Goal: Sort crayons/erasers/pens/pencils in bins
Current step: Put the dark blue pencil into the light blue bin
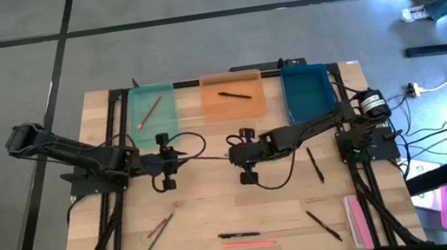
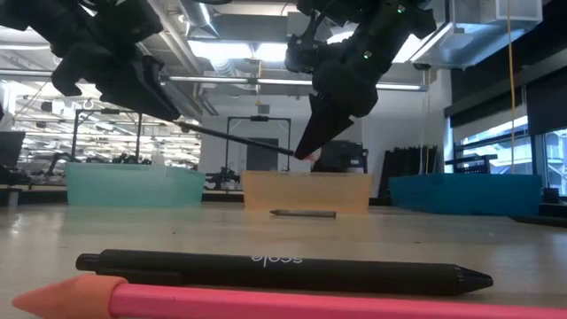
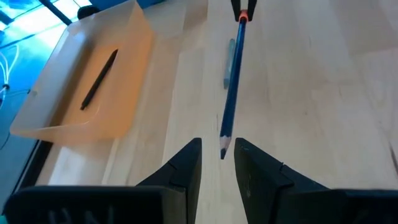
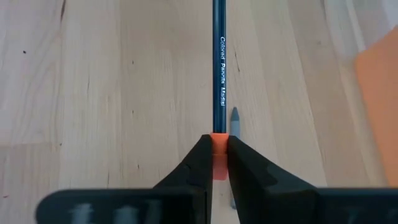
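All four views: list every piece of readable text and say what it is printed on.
"Colored Pencils Made in" (last words uncertain): in white along the dark blue wooden pencil that the right gripper holds by its orange end.
"scale", seen upside down: white print on the black plastic pen lying nearest in the low view.
Nothing else is legible: the teal, orange and blue plastic trays show no labels.

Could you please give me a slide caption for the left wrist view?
Handover in mid-air: the right gripper holds a blue pencil by its orange end, tip between the open left gripper fingers, beside the orange bin.
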You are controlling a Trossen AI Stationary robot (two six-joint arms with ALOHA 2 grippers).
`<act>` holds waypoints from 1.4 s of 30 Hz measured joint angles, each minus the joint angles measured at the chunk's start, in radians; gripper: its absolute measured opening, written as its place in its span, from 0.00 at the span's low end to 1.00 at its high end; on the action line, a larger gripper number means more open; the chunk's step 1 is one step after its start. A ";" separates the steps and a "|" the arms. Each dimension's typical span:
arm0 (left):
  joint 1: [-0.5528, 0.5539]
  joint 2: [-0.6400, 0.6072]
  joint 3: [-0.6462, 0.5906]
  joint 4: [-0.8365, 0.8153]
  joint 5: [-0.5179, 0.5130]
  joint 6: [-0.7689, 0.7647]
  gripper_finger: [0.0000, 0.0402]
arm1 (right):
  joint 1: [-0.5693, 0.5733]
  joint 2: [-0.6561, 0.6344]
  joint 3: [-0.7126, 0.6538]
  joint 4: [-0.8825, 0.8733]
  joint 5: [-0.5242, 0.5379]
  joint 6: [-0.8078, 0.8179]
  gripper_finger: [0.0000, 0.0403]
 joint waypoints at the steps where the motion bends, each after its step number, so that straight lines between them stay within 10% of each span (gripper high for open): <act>1: 0.003 0.000 0.000 -0.001 0.001 0.000 0.22 | 0.000 0.000 0.000 0.000 0.000 -0.001 0.11; 42: 0.029 0.099 -0.001 0.088 0.053 0.055 0.21 | 0.000 -0.001 0.000 0.010 -0.002 -0.002 0.11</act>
